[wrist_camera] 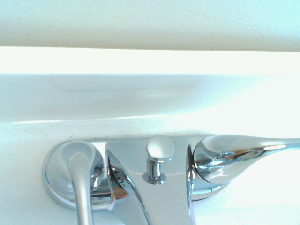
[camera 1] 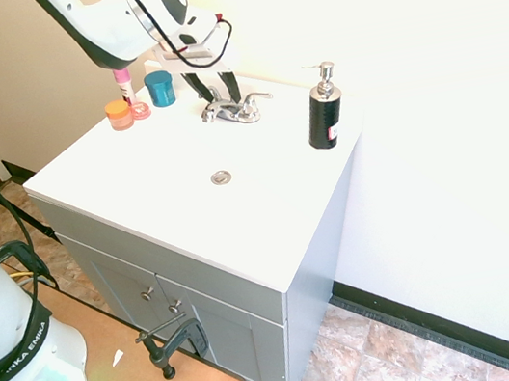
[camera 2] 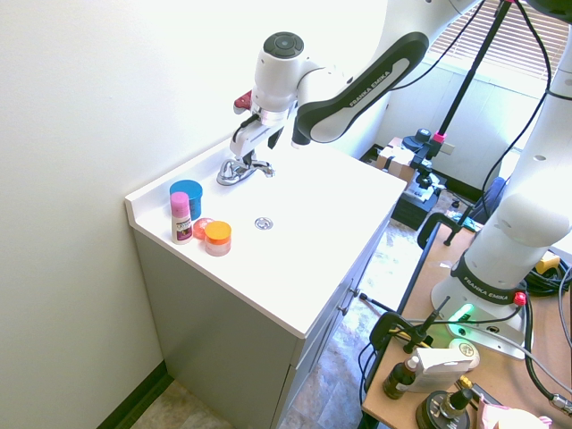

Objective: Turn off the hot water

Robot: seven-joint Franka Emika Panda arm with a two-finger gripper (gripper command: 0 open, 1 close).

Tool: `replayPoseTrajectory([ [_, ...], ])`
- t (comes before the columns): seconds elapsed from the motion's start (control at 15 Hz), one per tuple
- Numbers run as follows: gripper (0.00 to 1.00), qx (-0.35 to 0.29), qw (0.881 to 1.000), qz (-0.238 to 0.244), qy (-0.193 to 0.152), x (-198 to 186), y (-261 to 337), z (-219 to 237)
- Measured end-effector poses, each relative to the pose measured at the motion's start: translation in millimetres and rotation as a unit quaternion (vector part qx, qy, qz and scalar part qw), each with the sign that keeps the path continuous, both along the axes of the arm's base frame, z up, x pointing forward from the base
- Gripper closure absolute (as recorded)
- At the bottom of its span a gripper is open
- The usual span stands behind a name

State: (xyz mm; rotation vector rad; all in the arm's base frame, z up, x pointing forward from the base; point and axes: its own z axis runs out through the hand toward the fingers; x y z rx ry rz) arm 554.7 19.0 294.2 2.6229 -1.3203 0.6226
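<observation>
Fingers parted at the faucet (wrist_camera: 171,204), the gripper (camera 1: 223,99) seems to be lining up; next, turn the left lever (wrist_camera: 82,185) closed.

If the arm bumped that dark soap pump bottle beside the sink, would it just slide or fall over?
The soap pump bottle might tip rather than slide, since it stands tall on a narrow base. Its straight, rounded sides suggest it could roll once down. The metallic-looking pump on top probably makes it somewhat top-heavy.
</observation>
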Motion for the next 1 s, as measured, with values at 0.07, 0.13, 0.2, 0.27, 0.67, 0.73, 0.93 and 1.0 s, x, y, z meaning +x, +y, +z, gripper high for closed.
replayPoseTrajectory([
  [0.07, 0.0, 0.002, 1.0, -0.004, 0.002, 2, 0, -2],
  [0.13, 0.0, 0.009, 1.0, -0.009, 0.006, 3, 1, -4],
  [0.2, 0.0, 0.018, 1.0, -0.009, 0.01, 5, 7, -4],
  [0.27, 0.0, 0.026, 1.0, -0.007, 0.011, 7, 15, -2],
  [0.67, 0.0, 0.038, 0.999, 0.001, 0.008, 34, 37, 6],
  [0.73, 0.0, 0.039, 0.999, 0.001, 0.012, 38, 39, 6],
  [0.93, 0.0, 0.079, 0.996, 0.003, 0.044, 39, 31, 13],
  [1.0, 0.0, 0.089, 0.994, 0.008, 0.064, 32, 21, 16],
])
